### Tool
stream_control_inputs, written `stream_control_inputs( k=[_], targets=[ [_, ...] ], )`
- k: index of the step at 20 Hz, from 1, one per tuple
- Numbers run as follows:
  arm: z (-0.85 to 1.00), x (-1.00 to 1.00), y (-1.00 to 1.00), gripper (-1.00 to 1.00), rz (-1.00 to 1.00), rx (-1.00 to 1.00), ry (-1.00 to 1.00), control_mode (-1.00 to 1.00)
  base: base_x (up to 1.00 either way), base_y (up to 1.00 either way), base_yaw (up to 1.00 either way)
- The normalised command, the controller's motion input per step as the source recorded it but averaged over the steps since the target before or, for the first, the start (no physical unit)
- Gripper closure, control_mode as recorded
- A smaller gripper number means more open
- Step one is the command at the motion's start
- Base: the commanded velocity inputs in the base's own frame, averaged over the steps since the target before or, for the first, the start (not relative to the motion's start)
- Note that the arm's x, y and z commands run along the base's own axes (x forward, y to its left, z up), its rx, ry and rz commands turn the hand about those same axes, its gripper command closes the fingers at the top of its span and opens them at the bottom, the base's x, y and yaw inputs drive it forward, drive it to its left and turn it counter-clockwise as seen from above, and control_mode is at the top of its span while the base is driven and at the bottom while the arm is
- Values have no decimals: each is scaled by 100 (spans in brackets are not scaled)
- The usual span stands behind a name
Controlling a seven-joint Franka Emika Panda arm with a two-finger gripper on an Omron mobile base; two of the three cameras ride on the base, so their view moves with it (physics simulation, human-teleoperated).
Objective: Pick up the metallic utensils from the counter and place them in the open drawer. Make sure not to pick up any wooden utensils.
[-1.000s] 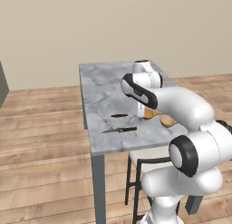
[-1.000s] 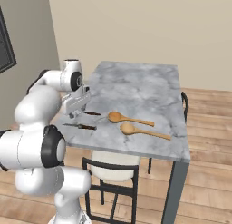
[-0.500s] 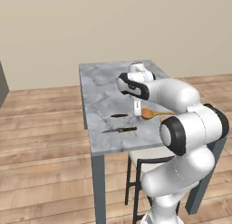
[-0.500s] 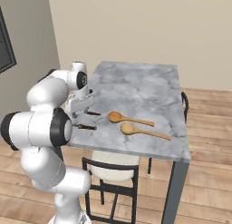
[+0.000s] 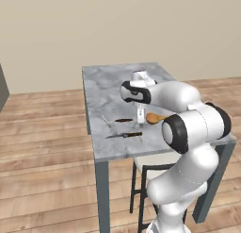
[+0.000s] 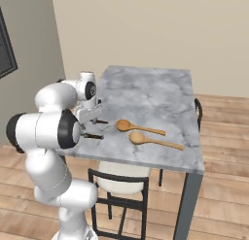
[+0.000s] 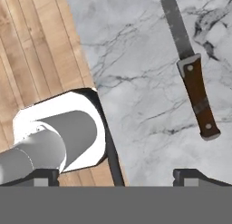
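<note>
Hand view: jaws (image 7: 118,175) were spread wide and empty over the marble tabletop (image 7: 136,82), knife (image 7: 189,69) lying flat just ahead, right of centre.

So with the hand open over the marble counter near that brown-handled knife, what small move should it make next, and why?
Probably shift the hand sideways until it is centred over the brown-handled metal knife, then lower. In the hand view the knife lies flat on the grey-white marble counter, off to one side of the open fingers, so closing now would likely miss it.
</note>
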Motion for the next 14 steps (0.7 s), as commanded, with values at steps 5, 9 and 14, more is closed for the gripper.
stream_control_inputs(
  k=[5,9,14],
  targets=[
    [-23,26,0,-100,0,0,-3,-100,0,0,0],
    [-15,38,2,-100,0,0,0,-100,0,0,0],
    [-19,26,7,-100,0,-1,0,-100,0,0,0]
  ],
)
